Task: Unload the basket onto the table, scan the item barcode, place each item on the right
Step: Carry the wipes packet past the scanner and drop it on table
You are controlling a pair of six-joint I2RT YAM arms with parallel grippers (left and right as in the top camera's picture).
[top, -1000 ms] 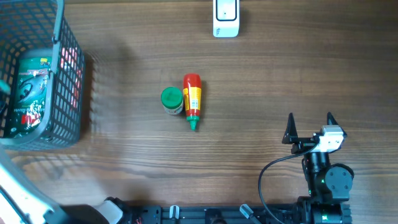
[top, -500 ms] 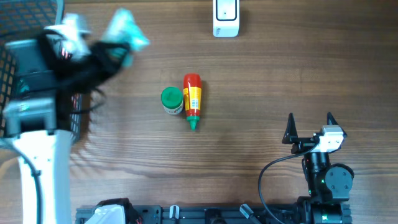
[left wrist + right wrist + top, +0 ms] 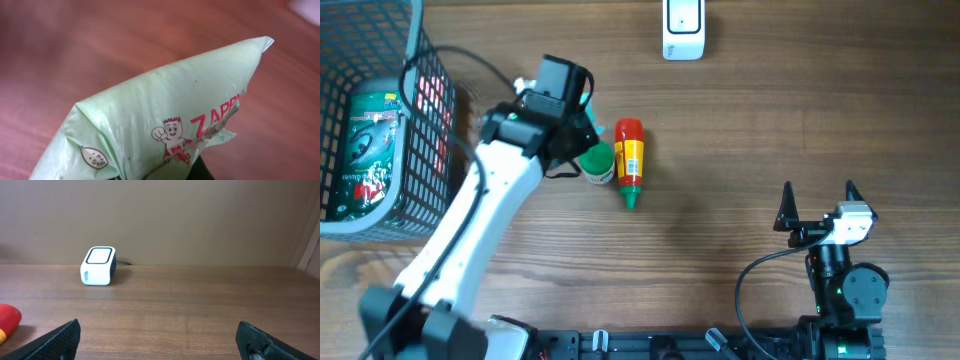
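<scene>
One second before, the left arm was over the front left corner of the wooden table (image 3: 740, 130). Half a second before, it was above the grey wire basket (image 3: 420, 120) at the left edge, with something pale green blurred in its claw. Now the left gripper (image 3: 575, 122) had travelled to the middle of the table and hung over the green-lidded jar (image 3: 597, 160), just beside the red sauce bottle (image 3: 629, 160). Those two had not moved.

The left gripper was clenched on a pale green plastic packet (image 3: 165, 115) with a red cartoon figure and red letters printed on it. In the left wrist view the packet filled less than half of the picture, in the air above the wood.

The white box-shaped barcode scanner (image 3: 682, 28) stood at the far edge of the table, well apart from the packet. The right gripper (image 3: 818, 188) had stayed at its place near the front edge, its jaws spread wide and holding nothing.

So I judged that the pick from the basket was finished and the carry to the middle of the table was in progress. No barcode was visible on the packet's shown side, so it would probably need turning before the scan.
</scene>
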